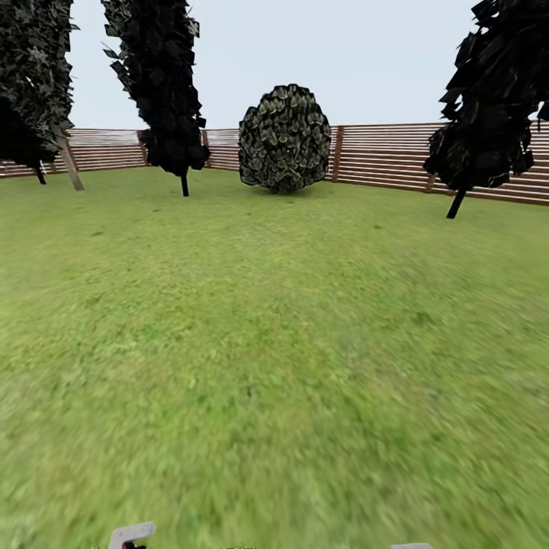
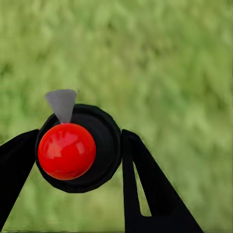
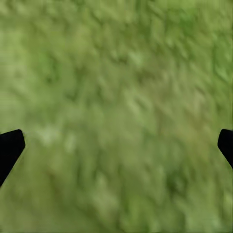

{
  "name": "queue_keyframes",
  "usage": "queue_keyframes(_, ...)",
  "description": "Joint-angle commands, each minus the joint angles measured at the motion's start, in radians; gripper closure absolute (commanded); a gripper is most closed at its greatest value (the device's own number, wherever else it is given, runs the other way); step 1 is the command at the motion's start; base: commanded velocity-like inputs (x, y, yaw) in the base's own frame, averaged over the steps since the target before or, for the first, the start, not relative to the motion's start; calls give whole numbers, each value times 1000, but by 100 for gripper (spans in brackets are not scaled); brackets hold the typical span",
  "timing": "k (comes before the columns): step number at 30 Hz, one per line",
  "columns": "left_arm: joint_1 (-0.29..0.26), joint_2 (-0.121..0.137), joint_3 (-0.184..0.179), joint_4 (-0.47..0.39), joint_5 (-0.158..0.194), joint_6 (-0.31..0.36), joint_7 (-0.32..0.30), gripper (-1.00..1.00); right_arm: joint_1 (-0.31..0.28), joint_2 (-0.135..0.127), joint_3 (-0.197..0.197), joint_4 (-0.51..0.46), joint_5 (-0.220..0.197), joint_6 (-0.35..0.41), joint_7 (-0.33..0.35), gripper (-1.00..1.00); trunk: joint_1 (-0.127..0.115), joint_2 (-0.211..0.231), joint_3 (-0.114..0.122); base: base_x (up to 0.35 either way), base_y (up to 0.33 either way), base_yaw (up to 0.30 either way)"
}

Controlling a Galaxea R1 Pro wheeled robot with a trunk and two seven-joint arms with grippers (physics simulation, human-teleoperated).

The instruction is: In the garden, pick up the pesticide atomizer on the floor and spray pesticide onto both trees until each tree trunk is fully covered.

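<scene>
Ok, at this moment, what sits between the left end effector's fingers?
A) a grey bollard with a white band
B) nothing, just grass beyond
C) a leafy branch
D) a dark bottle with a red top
D: in the left wrist view the pesticide atomizer, dark with a red top, sits between the left end effector fingers, over grass.

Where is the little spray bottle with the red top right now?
The pesticide atomizer sits between the left gripper fingers in the left wrist view, held above the grass lawn.

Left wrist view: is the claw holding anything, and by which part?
Yes. The left claw is shut on the pesticide atomizer, one finger on either side of its dark round body, below the red top.
</scene>
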Motion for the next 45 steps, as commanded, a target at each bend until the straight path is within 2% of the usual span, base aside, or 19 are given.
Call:
queue_keyframes(1,-1,0,10,1,-8,-4,-3,100,0,0,-3,1,11,-1,-7,-100,0,0,-1,0,129,285)
queue_keyframes(23,-1,-2,6,12,-13,-4,-5,100,0,0,-3,1,11,-1,-6,-100,0,0,-9,1,36,285)
queue_keyframes(29,-1,-2,7,11,-9,-6,-5,100,0,0,-3,1,11,-1,-6,-100,0,0,-11,183,24,285)
queue_keyframes(38,-1,-1,9,11,-8,-6,-5,100,0,0,-3,1,11,-1,-7,-100,0,0,-15,259,193,285)
queue_keyframes(45,-1,-2,9,12,-8,-6,-5,100,0,0,-3,1,11,-2,-6,-100,0,0,-17,101,287,285)
